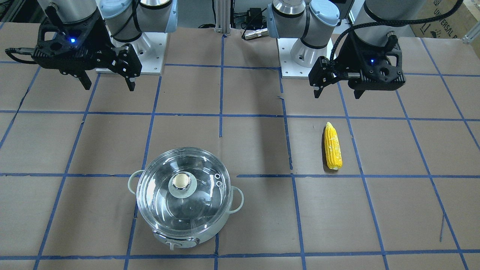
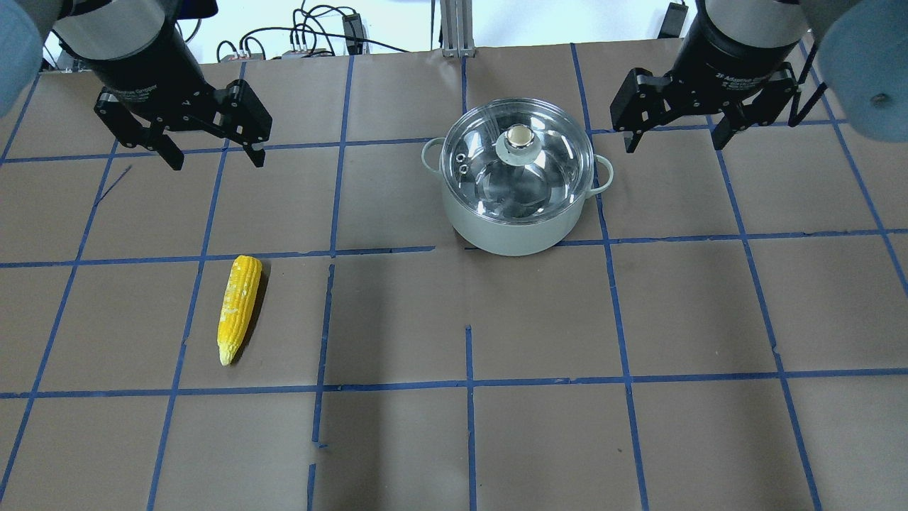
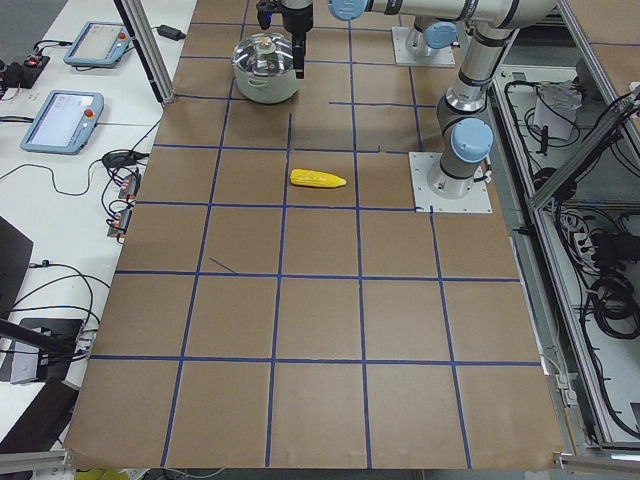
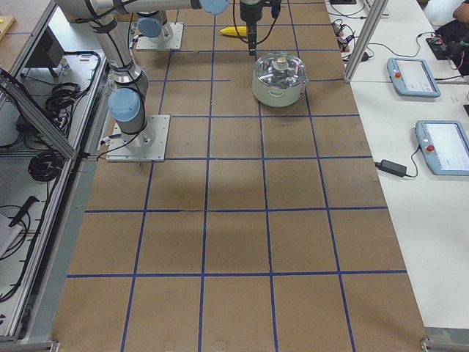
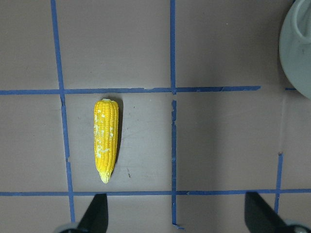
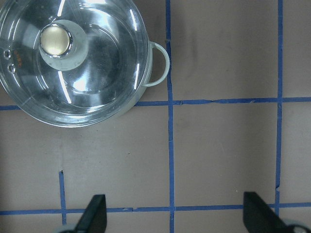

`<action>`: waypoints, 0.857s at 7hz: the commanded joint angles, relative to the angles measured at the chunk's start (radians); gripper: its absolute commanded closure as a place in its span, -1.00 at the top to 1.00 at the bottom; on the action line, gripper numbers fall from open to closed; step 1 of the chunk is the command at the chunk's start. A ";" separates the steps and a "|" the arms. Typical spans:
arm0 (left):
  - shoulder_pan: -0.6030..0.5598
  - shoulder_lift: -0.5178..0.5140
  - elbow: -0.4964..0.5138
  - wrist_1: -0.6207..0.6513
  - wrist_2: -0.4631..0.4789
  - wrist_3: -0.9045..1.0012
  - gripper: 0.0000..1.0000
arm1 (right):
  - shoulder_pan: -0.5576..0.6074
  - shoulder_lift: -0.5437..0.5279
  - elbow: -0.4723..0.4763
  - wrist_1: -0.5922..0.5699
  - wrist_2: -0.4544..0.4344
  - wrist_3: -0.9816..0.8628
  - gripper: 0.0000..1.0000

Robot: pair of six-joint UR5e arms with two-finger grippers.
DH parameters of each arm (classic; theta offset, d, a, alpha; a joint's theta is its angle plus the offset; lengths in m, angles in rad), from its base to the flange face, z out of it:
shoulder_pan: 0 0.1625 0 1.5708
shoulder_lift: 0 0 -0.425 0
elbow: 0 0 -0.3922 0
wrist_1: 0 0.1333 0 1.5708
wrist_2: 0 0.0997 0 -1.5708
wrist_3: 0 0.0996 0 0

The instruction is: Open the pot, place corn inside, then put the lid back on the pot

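The pot [image 2: 516, 238] stands on the brown table with the glass lid [image 2: 546, 170] on it, beige knob up. It shows in the front view [image 1: 210, 232] and the right wrist view [image 6: 158, 65], where the lid [image 6: 97, 73] fills the upper left. The corn [image 2: 238, 306] lies flat, tapered end toward the robot, also in the front view [image 1: 333, 147] and left wrist view [image 5: 106, 141]. My left gripper [image 2: 215, 160] hangs open and empty above the table beyond the corn. My right gripper [image 2: 674, 142] hangs open and empty to the right of the pot.
The table is brown paper with a blue tape grid. The arms' white base plates [image 1: 129, 52] sit at the robot's edge. Cables and a box [image 2: 351, 28] lie past the far edge. Operator pendants [image 4: 414, 77] lie on a side bench.
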 commanded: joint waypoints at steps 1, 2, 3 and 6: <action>-0.001 0.000 0.000 0.000 0.000 0.000 1.00 | 0.007 0.064 -0.011 -0.097 0.005 0.011 0.99; -0.001 0.000 -0.002 0.000 0.002 -0.001 1.00 | 0.049 0.099 -0.018 -0.142 -0.004 0.028 0.99; -0.001 0.000 -0.002 0.000 0.002 0.000 1.00 | 0.103 0.128 -0.021 -0.180 -0.006 0.063 0.99; -0.001 0.000 -0.003 0.000 0.002 0.000 1.00 | 0.154 0.269 -0.131 -0.231 -0.026 0.100 0.99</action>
